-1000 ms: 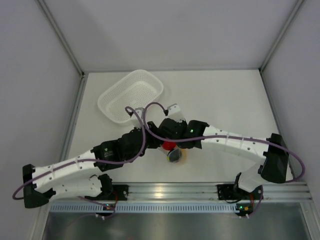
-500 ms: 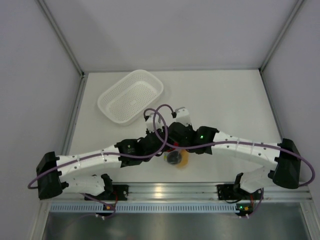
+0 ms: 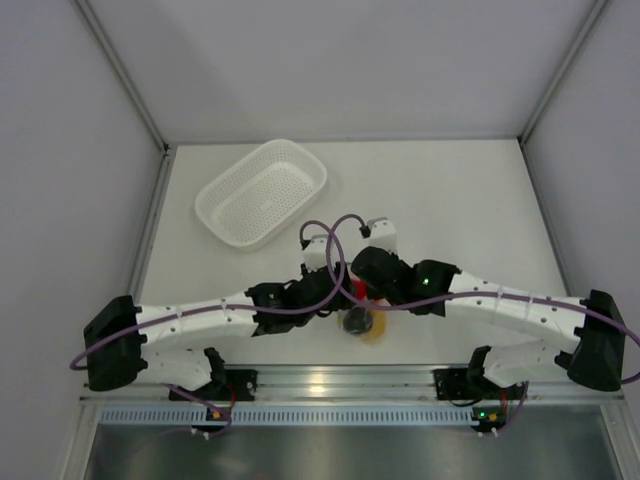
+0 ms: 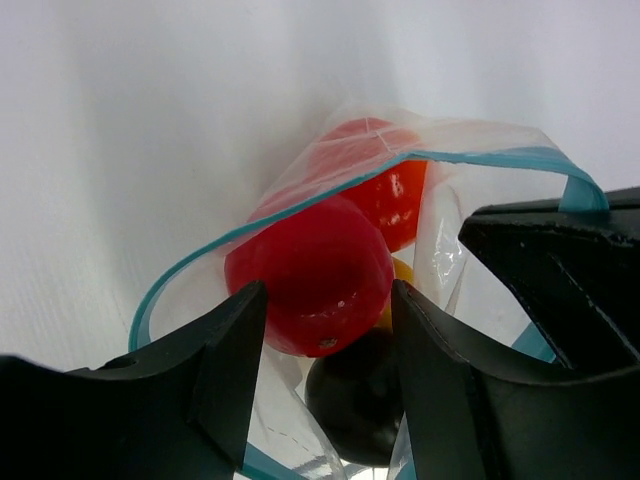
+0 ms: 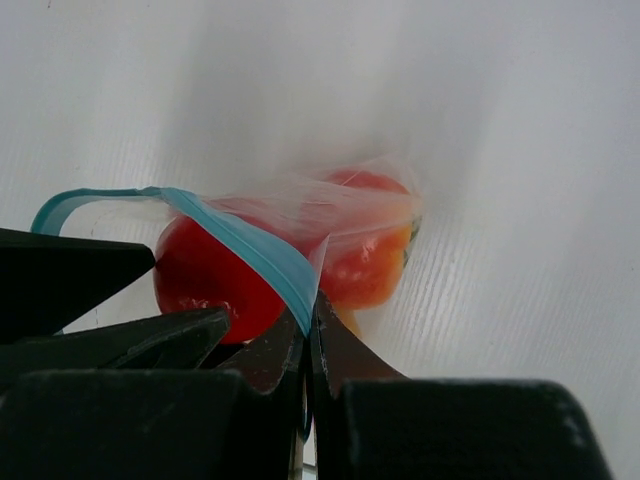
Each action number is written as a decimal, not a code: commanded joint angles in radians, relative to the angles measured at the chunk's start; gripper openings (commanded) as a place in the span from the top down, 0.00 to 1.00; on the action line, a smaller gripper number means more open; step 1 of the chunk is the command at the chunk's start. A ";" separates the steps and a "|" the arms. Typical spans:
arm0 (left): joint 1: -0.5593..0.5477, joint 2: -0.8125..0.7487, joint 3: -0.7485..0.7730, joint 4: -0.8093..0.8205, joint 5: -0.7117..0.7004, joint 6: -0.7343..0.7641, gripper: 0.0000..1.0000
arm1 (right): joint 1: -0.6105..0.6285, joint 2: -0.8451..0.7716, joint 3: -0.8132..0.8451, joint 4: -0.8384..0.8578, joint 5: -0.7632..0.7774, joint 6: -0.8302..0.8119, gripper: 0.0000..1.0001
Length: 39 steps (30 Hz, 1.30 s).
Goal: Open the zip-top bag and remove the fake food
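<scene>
The zip-top bag (image 4: 450, 235) is clear with a light blue strip (image 5: 250, 250), and its mouth gapes open. Inside lie a shiny red ball (image 4: 310, 270), an orange-red tomato (image 4: 395, 195), a dark ball (image 4: 360, 400) and a sliver of a yellow piece (image 4: 402, 272). My left gripper (image 4: 328, 290) is open, its tips at the bag's mouth just short of the red ball. My right gripper (image 5: 310, 312) is shut on the blue strip at the bag's rim. In the top view the two grippers meet over the bag (image 3: 362, 325) near the table's front edge.
A white perforated basket (image 3: 262, 192) stands at the back left, well away from both arms. Purple cables loop over the wrists (image 3: 335, 235). The metal rail (image 3: 330, 380) runs just in front of the bag.
Both wrists have shifted right and nearer the front edge, and the bag has moved with them. The left arm has stretched out further to the right.
</scene>
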 commanded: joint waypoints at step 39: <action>-0.022 0.042 0.013 0.047 -0.055 -0.015 0.41 | -0.074 -0.204 -0.167 0.220 -0.123 0.044 1.00</action>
